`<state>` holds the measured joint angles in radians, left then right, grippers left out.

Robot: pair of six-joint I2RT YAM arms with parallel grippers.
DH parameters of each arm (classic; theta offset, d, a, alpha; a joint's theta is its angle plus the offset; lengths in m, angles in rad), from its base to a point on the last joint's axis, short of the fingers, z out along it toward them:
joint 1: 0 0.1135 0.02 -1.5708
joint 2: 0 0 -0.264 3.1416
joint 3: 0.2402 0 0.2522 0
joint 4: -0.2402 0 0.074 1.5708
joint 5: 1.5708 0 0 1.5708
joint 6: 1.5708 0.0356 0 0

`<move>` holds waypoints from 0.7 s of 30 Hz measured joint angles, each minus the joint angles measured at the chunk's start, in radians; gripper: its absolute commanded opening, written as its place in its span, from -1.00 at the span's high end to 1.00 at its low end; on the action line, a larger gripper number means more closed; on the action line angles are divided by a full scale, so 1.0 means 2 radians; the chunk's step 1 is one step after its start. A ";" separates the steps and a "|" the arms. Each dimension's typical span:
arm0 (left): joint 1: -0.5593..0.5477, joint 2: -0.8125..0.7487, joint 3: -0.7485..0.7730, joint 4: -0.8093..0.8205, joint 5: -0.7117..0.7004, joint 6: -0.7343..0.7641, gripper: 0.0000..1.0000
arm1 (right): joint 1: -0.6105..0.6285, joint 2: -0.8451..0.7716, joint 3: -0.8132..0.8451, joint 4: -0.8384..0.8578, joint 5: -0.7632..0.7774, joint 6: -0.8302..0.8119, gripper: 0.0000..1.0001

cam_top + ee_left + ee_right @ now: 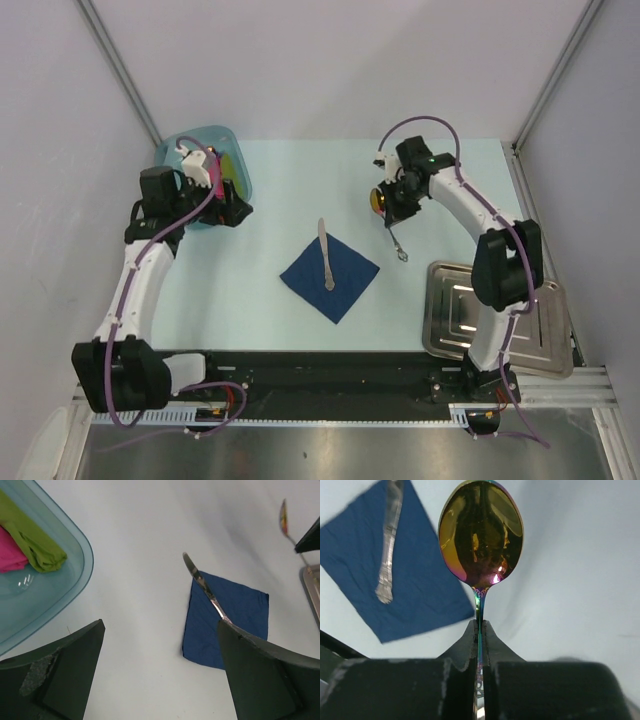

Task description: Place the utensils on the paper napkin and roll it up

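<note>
The napkin (330, 275) lies flat mid-table, ready to take utensils. The knife (325, 255) rests across it, blade tip poking past the far edge. The right jaws pinch the spoon (481, 535) by its neck, bowl forward, above the table far right of the napkin, likely to carry it over. The left jaws gape wide, empty, by the tub (215, 132) at far left.
</note>
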<state>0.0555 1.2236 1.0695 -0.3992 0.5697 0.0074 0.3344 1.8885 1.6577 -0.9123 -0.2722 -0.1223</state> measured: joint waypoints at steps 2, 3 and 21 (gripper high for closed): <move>0.001 -0.024 -0.008 0.006 0.000 0.002 -0.99 | 0.021 0.012 0.002 0.012 0.004 0.041 1.00; 0.001 -0.033 -0.010 0.006 0.001 0.007 -0.99 | 0.034 0.019 0.002 0.019 0.006 0.065 1.00; 0.001 -0.061 -0.066 0.015 0.002 0.032 -0.99 | 0.171 0.166 0.085 0.057 0.068 0.241 1.00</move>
<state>0.0574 1.1019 0.9375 -0.3687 0.5735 0.0715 0.6762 2.2208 1.8278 -0.7982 -0.1364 0.3603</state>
